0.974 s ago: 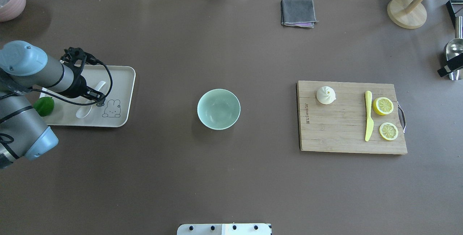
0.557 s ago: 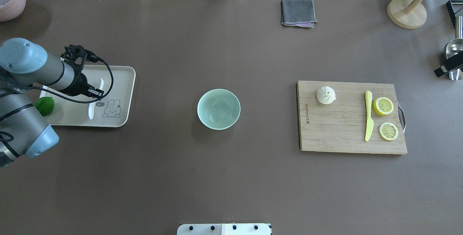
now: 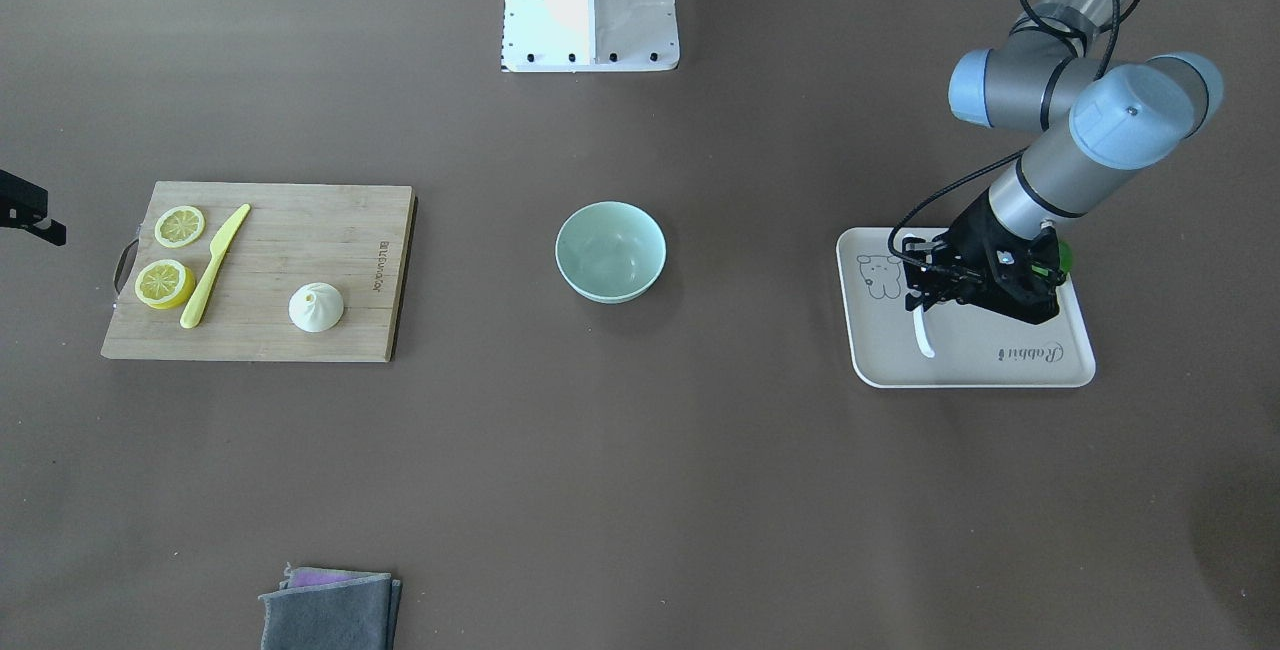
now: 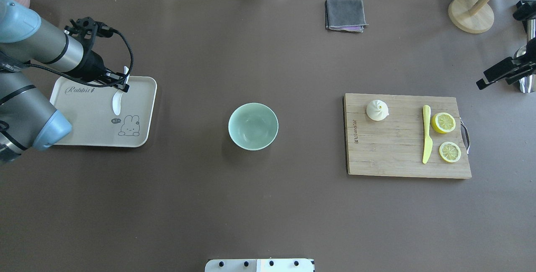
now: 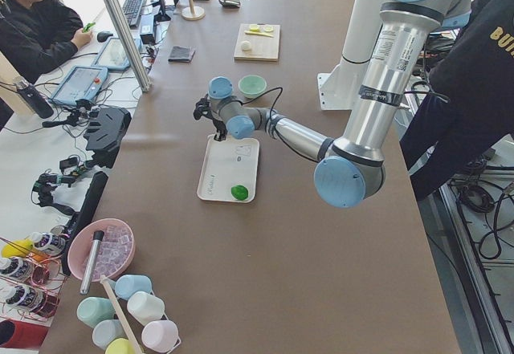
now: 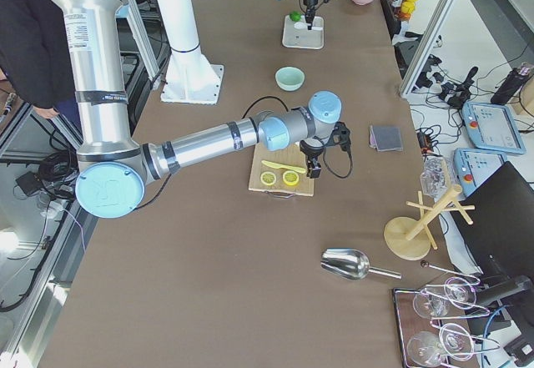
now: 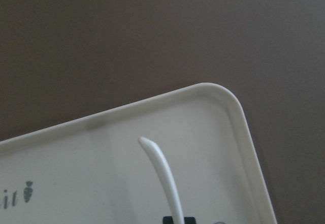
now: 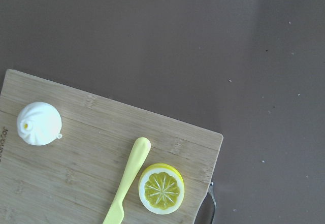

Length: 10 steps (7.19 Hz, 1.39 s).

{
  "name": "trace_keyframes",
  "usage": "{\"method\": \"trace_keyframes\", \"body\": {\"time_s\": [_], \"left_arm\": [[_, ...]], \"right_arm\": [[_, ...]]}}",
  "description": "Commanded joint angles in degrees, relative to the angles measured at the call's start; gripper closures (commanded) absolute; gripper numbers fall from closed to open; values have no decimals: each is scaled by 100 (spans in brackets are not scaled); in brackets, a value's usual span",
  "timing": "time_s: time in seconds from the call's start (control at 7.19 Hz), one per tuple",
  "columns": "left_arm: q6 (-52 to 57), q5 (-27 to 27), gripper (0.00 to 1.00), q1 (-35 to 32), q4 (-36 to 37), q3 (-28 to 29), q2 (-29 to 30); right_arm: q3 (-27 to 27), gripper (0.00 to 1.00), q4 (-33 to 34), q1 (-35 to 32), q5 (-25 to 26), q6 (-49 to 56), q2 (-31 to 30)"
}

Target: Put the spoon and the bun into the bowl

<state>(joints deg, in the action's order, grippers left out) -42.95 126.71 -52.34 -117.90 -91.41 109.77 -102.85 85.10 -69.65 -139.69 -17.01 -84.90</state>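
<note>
Spoon [image 4: 116,102] clamped in left gripper [image 4: 122,85] at nine o'clock; side view shows lime [image 5: 238,191] on tray [image 5: 217,176], hidden overhead. Right gripper [image 6: 314,168] wide open, brown table [image 4: 268,205].

spoon [image 4: 117,103] hanging, bun [image 4: 377,110] upright, bowl [image 4: 253,126] table ctr

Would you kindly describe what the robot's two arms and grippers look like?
Both arms are silver-grey tubes with rounded light-blue joint caps and black bands at the joints. The left arm ends in a black left gripper, with a black cable looping beside its wrist. The right arm carries a similar black right gripper and cable.
</note>
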Motion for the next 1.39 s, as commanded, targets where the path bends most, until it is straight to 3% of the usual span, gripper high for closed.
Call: {"method": "trace_keyframes", "body": {"time_s": [0.0, 0.28, 0.56, 1.11, 1.25], "left_arm": [[-826, 47, 100, 161, 3, 27, 587], [-1442, 20, 100, 460, -23, 333, 1298], [-1803, -15, 100, 733, -32, 474, 1598], [-2358, -428, 100, 1199, -40, 493, 1968], [-2367, -428, 100, 1200, -40, 493, 1995]], "right_arm": [[20, 0, -484, 511, 248, -958, 44], [46, 0, -582, 1134, 773, -2115, 428], [325, 0, -574, 1872, 1510, -3365, 1078], [713, 1, -582, 2262, 1814, -3581, 1344], [801, 7, -582, 2323, 1822, -3599, 1380]]}}
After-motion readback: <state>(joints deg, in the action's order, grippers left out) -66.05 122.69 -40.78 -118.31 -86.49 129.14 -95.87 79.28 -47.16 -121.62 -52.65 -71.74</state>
